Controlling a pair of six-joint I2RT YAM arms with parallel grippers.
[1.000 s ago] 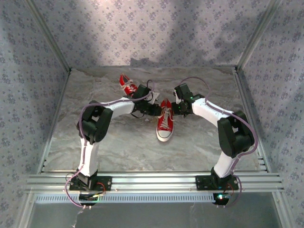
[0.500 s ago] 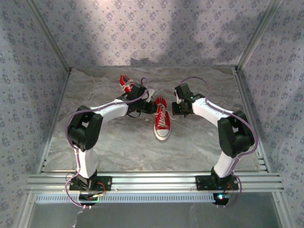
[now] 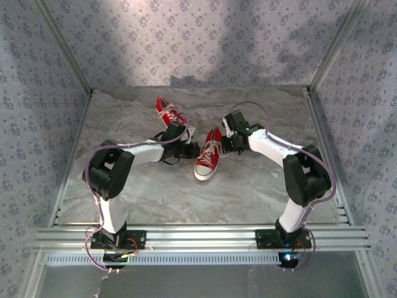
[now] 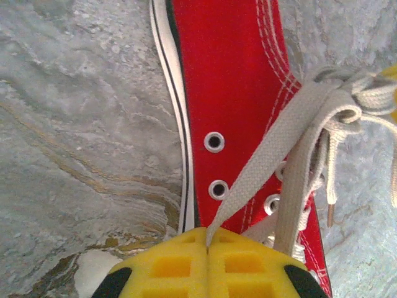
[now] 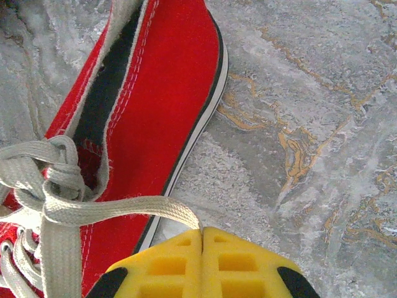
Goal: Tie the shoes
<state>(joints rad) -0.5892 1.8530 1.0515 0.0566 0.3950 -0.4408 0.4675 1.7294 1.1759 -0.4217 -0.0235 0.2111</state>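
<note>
Centrally on the marble-look table [image 3: 260,192], one red canvas sneaker [image 3: 206,160] is lying toe toward the near edge, its mate [image 3: 169,113] resting farther back-left. L gripper [image 4: 206,239] & R gripper [image 5: 202,236] are each pinching a white lace [image 4: 279,139] loop, jaws fully clenched, on opp. sides, presumably so an outward pull cinches the crossed knot [image 5: 59,180].

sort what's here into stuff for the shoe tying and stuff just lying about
For the job: centre red sneaker, its white laces, far red sneaker, left gripper and right gripper, each pinching a lace.
Just there: marbled tabletop, aluminium rail, patterned walls.
</note>
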